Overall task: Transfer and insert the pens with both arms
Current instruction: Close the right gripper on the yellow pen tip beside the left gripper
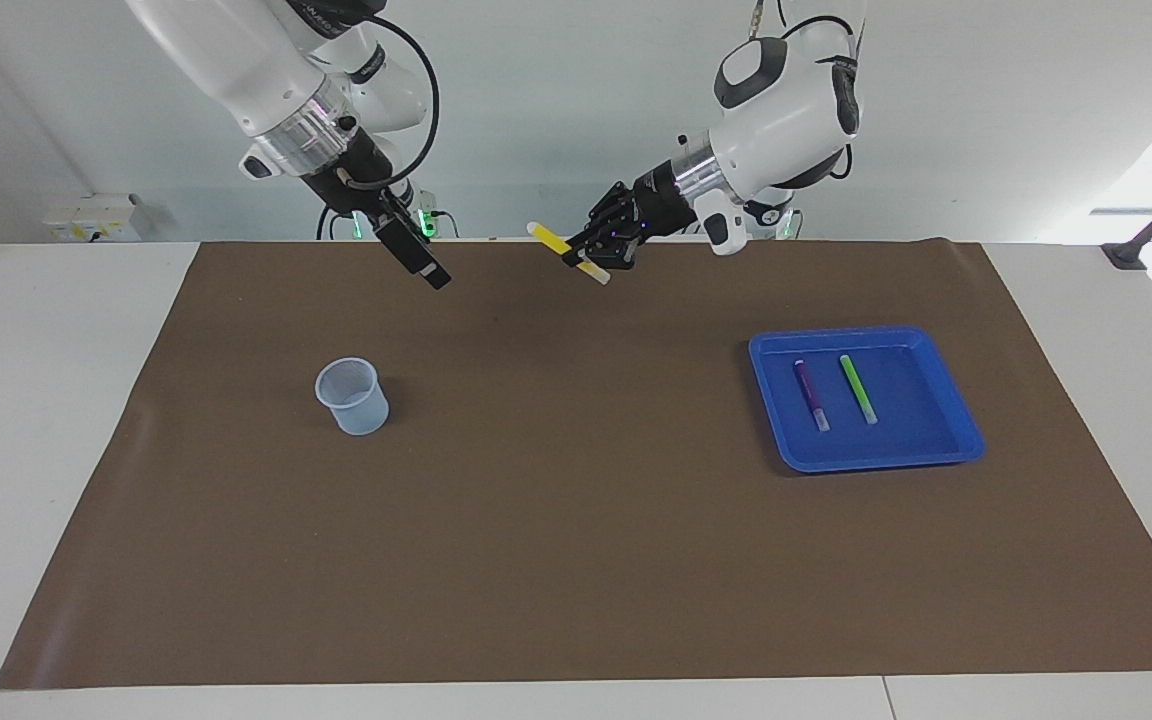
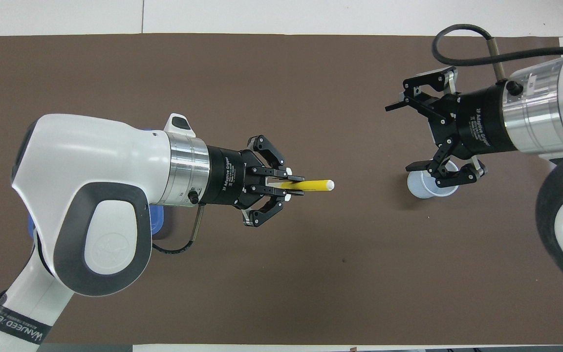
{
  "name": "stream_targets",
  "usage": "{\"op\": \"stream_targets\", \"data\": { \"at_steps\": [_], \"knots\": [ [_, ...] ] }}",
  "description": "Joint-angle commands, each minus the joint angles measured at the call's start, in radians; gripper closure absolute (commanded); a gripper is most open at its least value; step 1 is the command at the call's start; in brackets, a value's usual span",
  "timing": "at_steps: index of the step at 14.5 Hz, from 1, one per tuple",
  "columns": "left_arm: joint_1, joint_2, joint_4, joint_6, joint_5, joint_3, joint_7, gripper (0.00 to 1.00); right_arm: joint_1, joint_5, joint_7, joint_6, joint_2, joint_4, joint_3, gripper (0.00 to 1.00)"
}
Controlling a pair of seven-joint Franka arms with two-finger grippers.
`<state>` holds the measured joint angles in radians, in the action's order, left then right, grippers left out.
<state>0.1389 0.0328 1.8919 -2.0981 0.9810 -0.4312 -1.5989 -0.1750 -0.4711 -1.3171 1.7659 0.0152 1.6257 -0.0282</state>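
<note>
My left gripper [image 1: 591,258] [image 2: 292,186] hangs in the air over the middle of the brown mat, shut on the yellow pen [image 1: 548,238] [image 2: 313,185]. The pen's whitish tip points toward the right arm's end. Opposite it, my right gripper [image 1: 431,272] [image 2: 401,137] is raised and open, holding nothing, with a gap between it and the pen tip. The purple pen [image 1: 811,393] and the green pen [image 1: 858,388] lie side by side in the blue tray [image 1: 871,462]. In the overhead view my left arm hides both of them.
A pale translucent cup [image 1: 353,395] [image 2: 425,189] stands upright on the brown mat [image 1: 576,560] toward the right arm's end; one right finger covers part of it from above. The bases of my two arms stand at the robots' edge of the table.
</note>
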Motion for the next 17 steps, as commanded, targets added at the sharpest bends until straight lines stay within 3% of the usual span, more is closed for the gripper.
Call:
{"op": "stream_targets", "data": {
  "at_steps": [1, 8, 17],
  "knots": [
    [-0.001, 0.049, 0.058, -0.036, 0.094, 0.009, -0.013, 1.0, -0.033, -0.027, -0.098, 0.026, 0.003, 0.017, 0.001, 0.0],
    [0.025, 0.045, 0.062, -0.045, 0.104, 0.009, 0.008, 1.0, -0.115, -0.055, -0.246, 0.05, 0.006, 0.023, 0.001, 0.0],
    [0.028, 0.045, 0.064, -0.06, 0.119, 0.009, 0.007, 1.0, -0.169, -0.057, -0.257, 0.118, 0.029, 0.083, 0.001, 0.01]
  ]
}}
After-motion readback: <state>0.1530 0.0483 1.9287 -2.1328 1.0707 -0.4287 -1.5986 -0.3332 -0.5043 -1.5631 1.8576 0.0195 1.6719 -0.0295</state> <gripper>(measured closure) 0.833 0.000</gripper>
